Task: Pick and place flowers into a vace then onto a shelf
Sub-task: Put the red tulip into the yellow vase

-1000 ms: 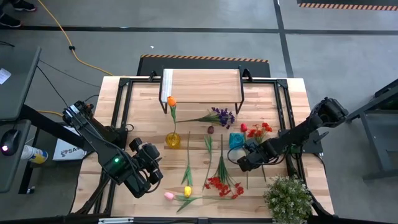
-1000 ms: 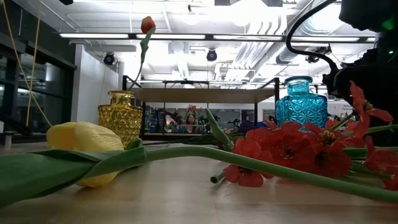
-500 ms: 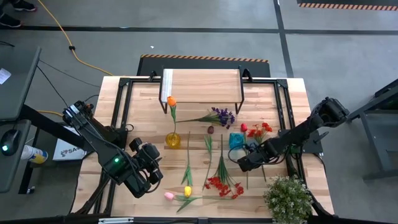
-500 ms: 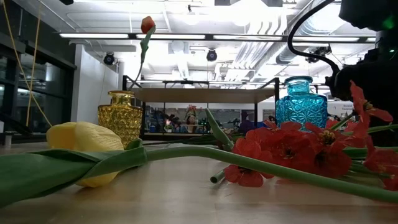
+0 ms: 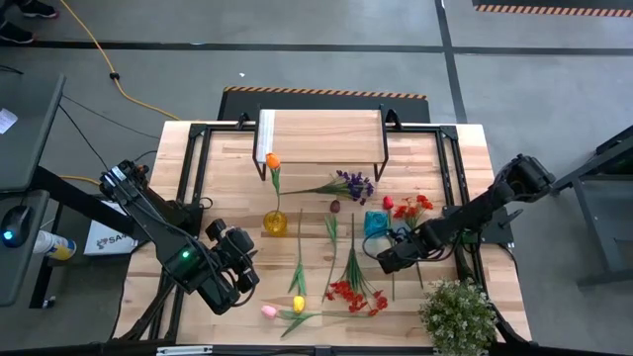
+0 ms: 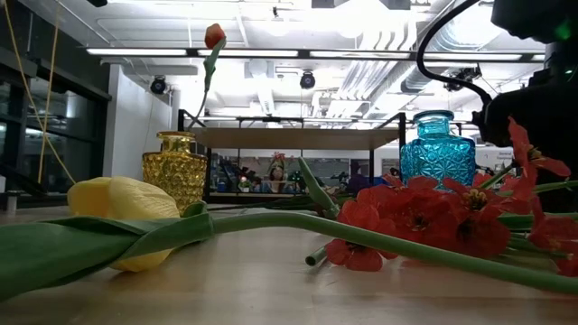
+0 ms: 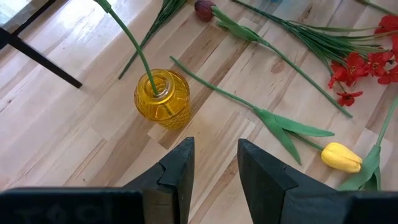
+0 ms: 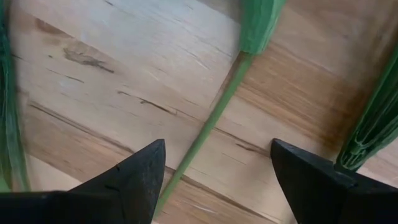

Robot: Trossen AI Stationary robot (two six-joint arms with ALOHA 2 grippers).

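Note:
An orange tulip (image 5: pixel 272 160) stands with its stem in the yellow vase (image 5: pixel 275 222). A blue vase (image 5: pixel 376 222) stands to its right. More flowers lie flat on the table: a yellow tulip (image 5: pixel 298 304), a pink tulip (image 5: pixel 268 311), red sprays (image 5: pixel 356 295), a purple spray (image 5: pixel 354 184). The shelf (image 5: pixel 318 136) stands at the far edge. My right gripper (image 8: pixel 217 149) points down, open, low over the table near the blue vase. Its fingers stand on either side of a green stem (image 8: pixel 205 134) without touching it. My left gripper (image 7: pixel 216 146) hovers near the yellow vase (image 7: pixel 161 98), narrowly open and empty.
A bushy potted plant (image 5: pixel 458 314) stands at the near right corner, close to my right arm. Black frame rails (image 5: pixel 198 168) run along both sides of the table. The purple spray's stem lies between the yellow vase and the shelf.

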